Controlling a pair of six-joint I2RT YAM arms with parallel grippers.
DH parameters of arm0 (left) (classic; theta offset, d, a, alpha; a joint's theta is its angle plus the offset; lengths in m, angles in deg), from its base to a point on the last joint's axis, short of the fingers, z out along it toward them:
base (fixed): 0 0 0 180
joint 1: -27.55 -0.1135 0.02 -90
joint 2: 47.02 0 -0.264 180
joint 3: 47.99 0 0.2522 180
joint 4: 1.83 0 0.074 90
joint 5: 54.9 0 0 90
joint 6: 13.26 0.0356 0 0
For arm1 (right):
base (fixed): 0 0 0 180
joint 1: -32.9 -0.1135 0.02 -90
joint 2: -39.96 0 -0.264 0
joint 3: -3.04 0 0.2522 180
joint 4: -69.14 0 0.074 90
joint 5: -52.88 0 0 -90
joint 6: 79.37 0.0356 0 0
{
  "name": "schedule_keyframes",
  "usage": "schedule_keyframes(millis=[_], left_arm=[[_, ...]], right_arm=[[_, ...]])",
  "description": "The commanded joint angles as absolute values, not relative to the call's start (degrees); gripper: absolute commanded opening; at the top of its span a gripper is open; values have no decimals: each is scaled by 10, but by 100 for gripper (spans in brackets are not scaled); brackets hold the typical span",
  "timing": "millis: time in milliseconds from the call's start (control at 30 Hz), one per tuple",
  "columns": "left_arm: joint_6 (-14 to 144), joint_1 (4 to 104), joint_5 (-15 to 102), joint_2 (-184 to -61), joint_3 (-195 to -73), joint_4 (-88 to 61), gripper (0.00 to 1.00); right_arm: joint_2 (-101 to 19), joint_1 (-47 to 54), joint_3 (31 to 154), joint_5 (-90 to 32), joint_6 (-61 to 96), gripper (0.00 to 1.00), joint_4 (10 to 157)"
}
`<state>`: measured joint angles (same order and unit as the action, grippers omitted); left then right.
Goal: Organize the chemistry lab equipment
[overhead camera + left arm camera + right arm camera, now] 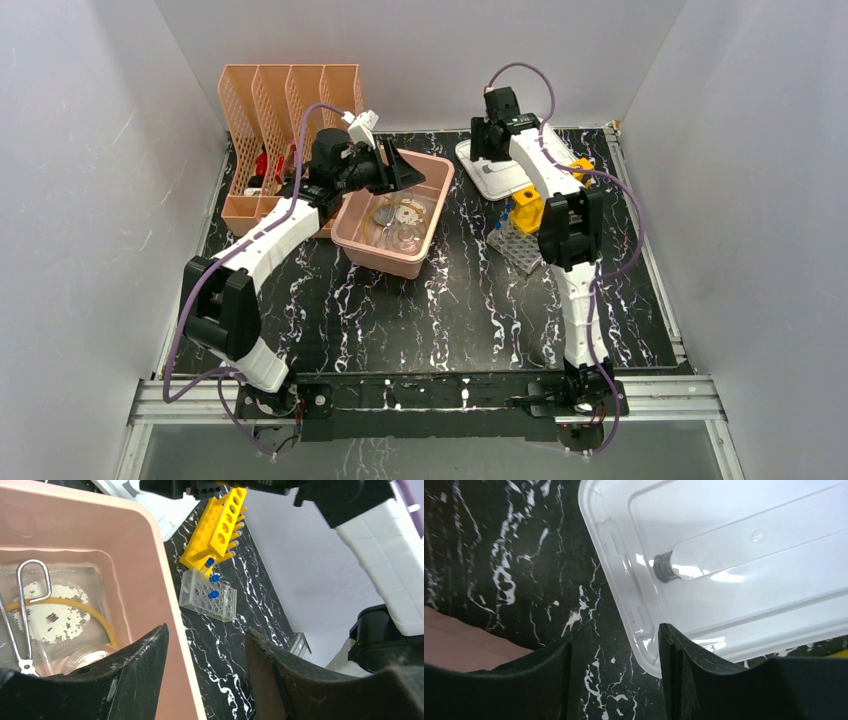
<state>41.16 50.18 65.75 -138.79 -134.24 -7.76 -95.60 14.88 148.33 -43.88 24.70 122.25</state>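
Note:
My left gripper (405, 170) is open and empty. In the left wrist view (205, 650) its jaws straddle the right wall of the pink tub (150, 550). In the tub lie metal tweezers (20, 615), a yellow rubber tube (75, 606), a wire gauze and a clear glass dish (85, 657). The yellow rack (527, 210) and the clear rack (515, 248) lie on the table to the right of the tub; both show in the left wrist view, yellow (220, 525) and clear (207, 597). My right gripper (484, 152) is open and empty over the near corner of the white lid (734, 555).
The peach mesh file holder (285, 110) stands at the back left, behind my left arm. The pink tub (345, 235) sits mid-table. The white lid (492, 180) lies flat at the back, right of the tub. Grey walls close in three sides.

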Motion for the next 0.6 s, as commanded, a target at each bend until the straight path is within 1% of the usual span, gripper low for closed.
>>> schedule_keyframes(millis=[0, 100, 200, 300, 333, 567], left_arm=[[415, 495, 649, -1373, -1349, -104, 56], [416, 493, 645, -1367, -1337, -105, 56], [416, 492, 644, -1367, -1331, -102, 56], [417, 492, 649, -1370, -1329, -99, 56], [417, 491, 650, -1370, -1329, -98, 56], [420, 488, 652, -1360, -1311, -90, 56]], right_arm=[[-982, 147, 1518, -399, 219, 62, 1222], [-990, 138, 1489, -398, 201, 62, 1206], [-994, 123, 1467, -405, 187, 55, 1197], [-1003, 113, 1461, -416, 182, 45, 1200], [-1007, 111, 1462, -417, 181, 43, 1202], [-1025, 106, 1457, -445, 177, 41, 1213]])
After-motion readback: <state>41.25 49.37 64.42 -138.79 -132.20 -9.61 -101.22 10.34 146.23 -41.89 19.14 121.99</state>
